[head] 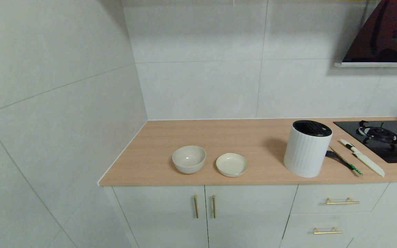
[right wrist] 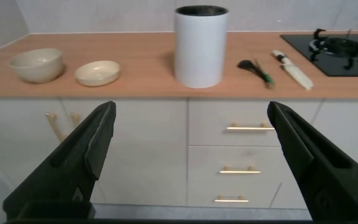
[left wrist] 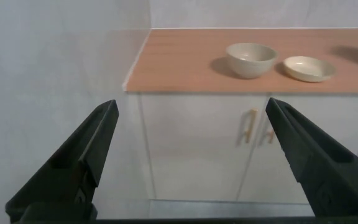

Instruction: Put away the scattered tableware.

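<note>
On the wooden counter [head: 246, 137] sit a cream bowl [head: 189, 158] and, to its right, a shallow cream dish [head: 231, 164]. A white ribbed utensil holder [head: 307, 148] with a black slotted top stands further right. Beside it lie a black spoon with chopsticks [head: 344, 161] and a white-handled knife [head: 362, 157]. My left gripper [left wrist: 191, 134] hangs open in front of the cabinets, well short of the bowl [left wrist: 250, 59] and dish [left wrist: 307, 67]. My right gripper [right wrist: 191, 134] is open too, facing the holder [right wrist: 201, 45], the bowl [right wrist: 36, 64], the dish [right wrist: 97, 73] and the knife [right wrist: 293, 68].
A black gas hob [head: 388, 137] sits at the counter's right end under a dark range hood [head: 384, 34]. Tiled walls close the left side and back. Below are cabinet doors [head: 205, 213] and drawers [head: 341, 201] with gold handles.
</note>
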Robot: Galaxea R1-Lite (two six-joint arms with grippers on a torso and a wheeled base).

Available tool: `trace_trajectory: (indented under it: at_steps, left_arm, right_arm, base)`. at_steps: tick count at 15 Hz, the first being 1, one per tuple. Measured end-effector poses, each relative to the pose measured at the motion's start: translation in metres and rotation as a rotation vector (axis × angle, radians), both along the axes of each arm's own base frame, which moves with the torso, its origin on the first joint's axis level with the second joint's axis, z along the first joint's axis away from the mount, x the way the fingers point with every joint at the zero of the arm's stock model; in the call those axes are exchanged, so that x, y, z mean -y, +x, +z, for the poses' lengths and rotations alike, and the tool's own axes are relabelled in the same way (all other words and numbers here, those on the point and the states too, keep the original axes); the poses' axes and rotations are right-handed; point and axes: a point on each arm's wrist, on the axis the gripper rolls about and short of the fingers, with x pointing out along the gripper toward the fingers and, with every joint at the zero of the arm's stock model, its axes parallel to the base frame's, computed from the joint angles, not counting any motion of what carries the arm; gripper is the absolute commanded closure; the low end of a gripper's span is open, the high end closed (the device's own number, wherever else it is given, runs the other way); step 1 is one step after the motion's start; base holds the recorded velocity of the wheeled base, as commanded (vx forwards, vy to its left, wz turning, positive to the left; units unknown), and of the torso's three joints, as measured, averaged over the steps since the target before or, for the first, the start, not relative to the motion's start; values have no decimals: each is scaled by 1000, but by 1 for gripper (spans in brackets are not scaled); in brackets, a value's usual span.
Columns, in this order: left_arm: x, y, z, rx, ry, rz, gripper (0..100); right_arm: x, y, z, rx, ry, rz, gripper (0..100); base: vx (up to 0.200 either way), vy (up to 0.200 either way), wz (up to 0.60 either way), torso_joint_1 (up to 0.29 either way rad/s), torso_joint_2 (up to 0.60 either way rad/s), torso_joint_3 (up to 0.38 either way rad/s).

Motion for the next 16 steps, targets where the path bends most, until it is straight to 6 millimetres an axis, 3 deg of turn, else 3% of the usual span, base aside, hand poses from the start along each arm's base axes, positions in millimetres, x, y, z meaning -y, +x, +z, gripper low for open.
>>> trace_trajectory:
  at_steps: [2,16]
  left_arm:
    - [0,0,0,0,0,0,0]
    - [0,0,0,0,1,0,0]
  right_arm:
    - [0,0,0,0,0,1,0]
    - [0,0,0,0,0,0,0]
  base:
    - [0,200,0,2,5,-2]
    - [0,0,0,0,0,0]
